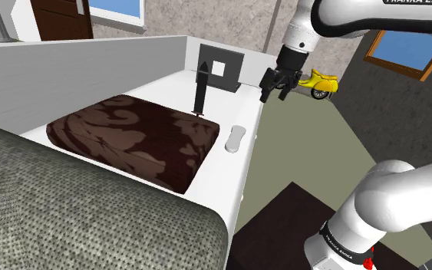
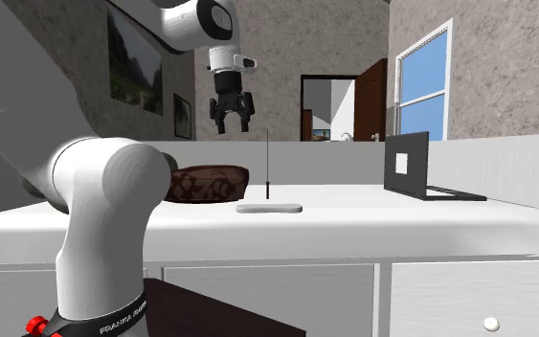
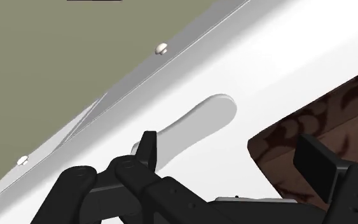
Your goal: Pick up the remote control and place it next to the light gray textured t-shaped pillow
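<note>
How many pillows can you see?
2. A dark brown patterned pillow lies on the white top near the white remote control; a grey textured pillow sits at the shoulder view's lower left. More could be hidden.

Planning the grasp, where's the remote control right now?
In the shoulder view the white remote control lies on the white counter, right of the brown patterned cushion, near the counter's edge.

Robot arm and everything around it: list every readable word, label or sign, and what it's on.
"FRANKA EMIKA": black band low on the arm, second exterior view.
"FRANKA EMIKA": same band, shoulder view, small.
"FRANKA EMIKA": upper link, shoulder view, clipped by the picture's top edge.
Remote control and white square on the black panel: no writing.
</note>
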### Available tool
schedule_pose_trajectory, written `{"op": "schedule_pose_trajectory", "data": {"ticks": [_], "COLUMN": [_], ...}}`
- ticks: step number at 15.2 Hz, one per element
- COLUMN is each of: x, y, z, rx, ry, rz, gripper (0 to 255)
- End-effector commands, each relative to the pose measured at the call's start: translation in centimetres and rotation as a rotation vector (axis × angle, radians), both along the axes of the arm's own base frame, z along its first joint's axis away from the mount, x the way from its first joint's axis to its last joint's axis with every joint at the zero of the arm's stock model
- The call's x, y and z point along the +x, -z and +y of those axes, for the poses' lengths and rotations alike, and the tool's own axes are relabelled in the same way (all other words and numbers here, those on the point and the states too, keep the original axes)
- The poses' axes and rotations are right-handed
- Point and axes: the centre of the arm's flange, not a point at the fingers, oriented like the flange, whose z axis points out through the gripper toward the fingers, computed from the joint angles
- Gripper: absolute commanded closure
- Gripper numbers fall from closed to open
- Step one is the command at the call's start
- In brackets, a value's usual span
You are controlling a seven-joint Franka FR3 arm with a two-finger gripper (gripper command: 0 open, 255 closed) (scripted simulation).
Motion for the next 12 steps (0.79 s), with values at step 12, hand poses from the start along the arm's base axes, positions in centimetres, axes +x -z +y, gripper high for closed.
{"op": "schedule_pose_trajectory", "data": {"ticks": [12], "x": [11.2], "y": [13.5], "z": [-2.3], "rx": [0.036], "ry": [0.571], "rz": [0.067], "gripper": [0]}}
